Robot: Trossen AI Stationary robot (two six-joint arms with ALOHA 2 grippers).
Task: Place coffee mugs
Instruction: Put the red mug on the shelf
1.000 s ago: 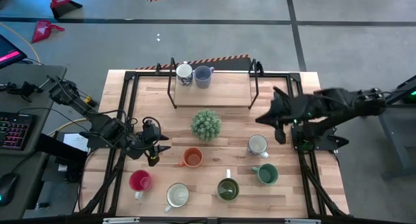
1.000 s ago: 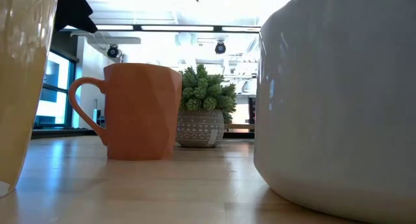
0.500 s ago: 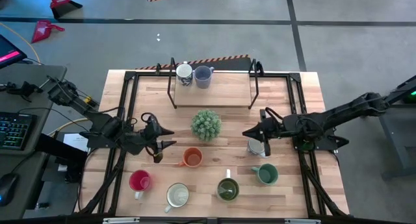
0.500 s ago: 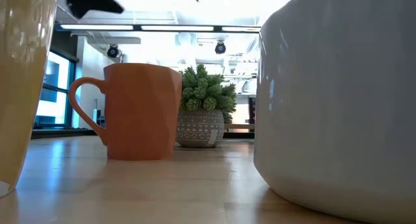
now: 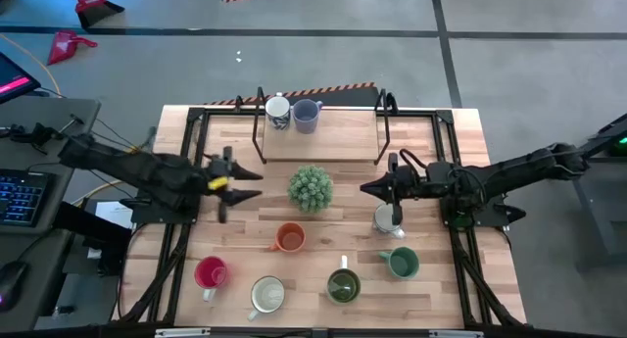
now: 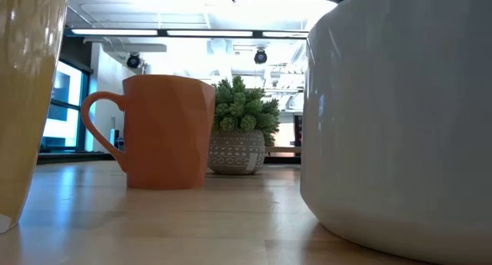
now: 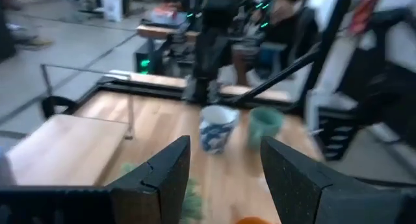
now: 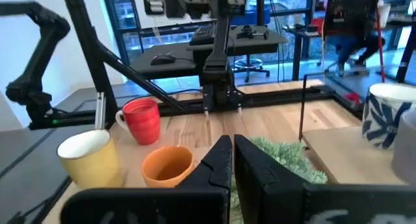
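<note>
Your right gripper (image 5: 377, 190), fingers nearly pressed together, hovers at eleven o'clock of the grey mug (image 5: 388, 219). Your left gripper (image 5: 247, 185), fingers spread and empty, hangs at nine o'clock of the plant (image 5: 311, 188).

Red mug (image 5: 212, 273), orange mug (image 5: 290, 238), two green mugs (image 5: 402, 264), blue-patterned white mug (image 5: 278, 110)

The pale planked wooden surface (image 5: 333, 147) looks smooth with a slight sheen; the faceted orange ceramic mug (image 6: 165, 130) looks matt.
</note>
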